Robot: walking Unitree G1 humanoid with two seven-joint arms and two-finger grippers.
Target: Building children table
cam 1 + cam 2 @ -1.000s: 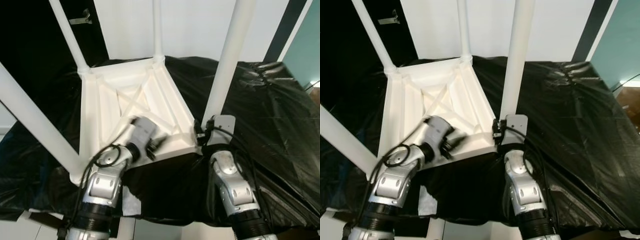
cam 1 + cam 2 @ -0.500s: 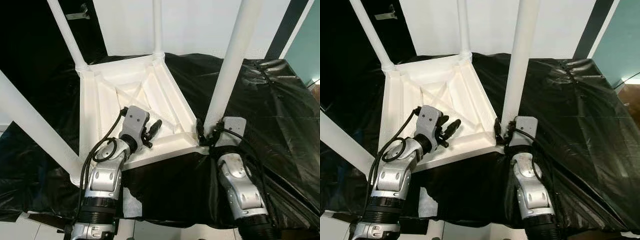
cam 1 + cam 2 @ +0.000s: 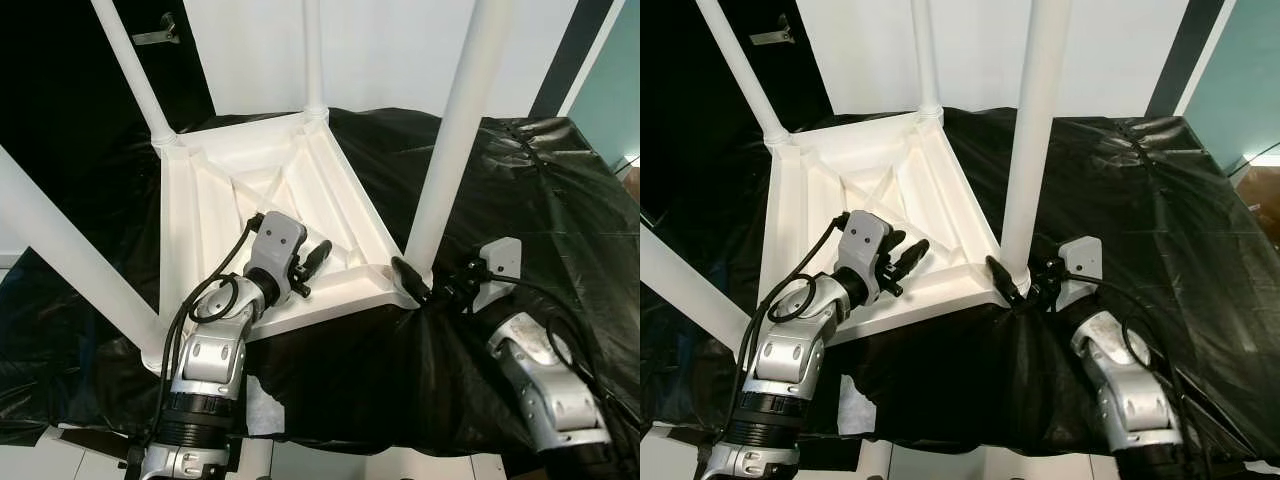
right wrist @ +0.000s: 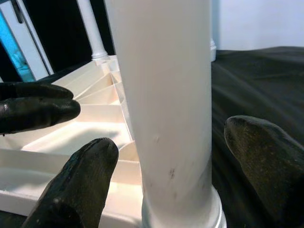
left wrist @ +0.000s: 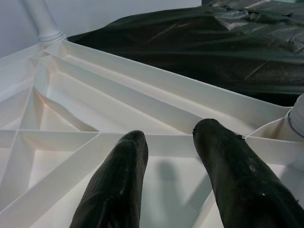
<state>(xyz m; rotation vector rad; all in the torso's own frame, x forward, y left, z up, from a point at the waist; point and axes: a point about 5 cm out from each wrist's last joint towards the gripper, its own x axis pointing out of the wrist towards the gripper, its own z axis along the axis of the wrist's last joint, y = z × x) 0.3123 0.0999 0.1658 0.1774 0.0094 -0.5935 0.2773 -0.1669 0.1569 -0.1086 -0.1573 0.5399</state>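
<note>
The white plastic children's table lies upside down on a work surface draped in crinkled black plastic sheeting, its ribbed underside facing up and four white cylindrical legs standing out of the corner sockets.

My right gripper sits at the base of the near-right white leg, where it enters its corner socket. The fingers are spread, one on each side of the leg; in the right wrist view I cannot tell whether either pad touches it, and I judge that I am not clamping it. My left gripper hovers over the ribbed underside just inside the near edge, fingers slightly parted and holding nothing.

I judge the step in hand to be seating or tightening this leg. To do it well I should close squarely across the round shaft just above the collar, keep my wrist in line with the leg so it does not tilt in the socket, and let my left gripper press down on a rib to stop the light tabletop from sliding on the slick sheeting.

The head views show all four legs and where both arms stand around the table. The right wrist view adds the collar at the leg's foot and faint scuffs on the shaft; the left wrist view shows the diagonal ribs under my fingertips.
</note>
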